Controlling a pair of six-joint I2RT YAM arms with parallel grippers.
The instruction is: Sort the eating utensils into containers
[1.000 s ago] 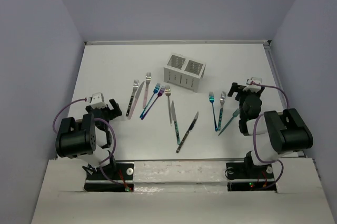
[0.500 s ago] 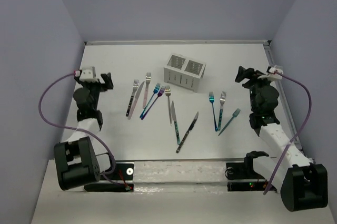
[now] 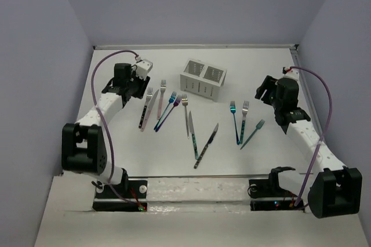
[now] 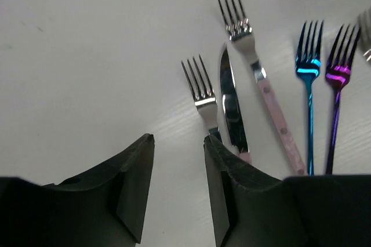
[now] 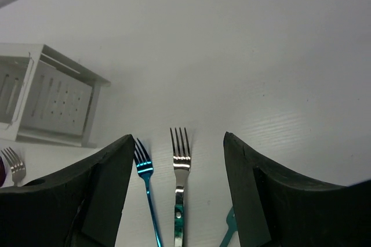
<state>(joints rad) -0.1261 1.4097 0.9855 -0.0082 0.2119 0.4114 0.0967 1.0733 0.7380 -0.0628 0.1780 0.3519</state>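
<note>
Our arms have just swung out from rest: the left claw [image 4: 178, 140] hangs spread over a silver fork [image 4: 199, 84] at left, the right claw [image 5: 178, 138] spread over a second fork [image 5: 180, 157] at right. Every utensil lies on the table [image 3: 151, 157] and the far caddy [image 3: 203, 79] looks unfilled, so we judge sorting not yet begun.

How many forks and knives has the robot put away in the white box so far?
None yet. Both compartments of the white caddy look empty. Nothing is in hand: the left gripper hovers open beside a silver fork, the right gripper hovers open near another fork. All the forks and knives lie on the table, so the whole sort is left.
</note>
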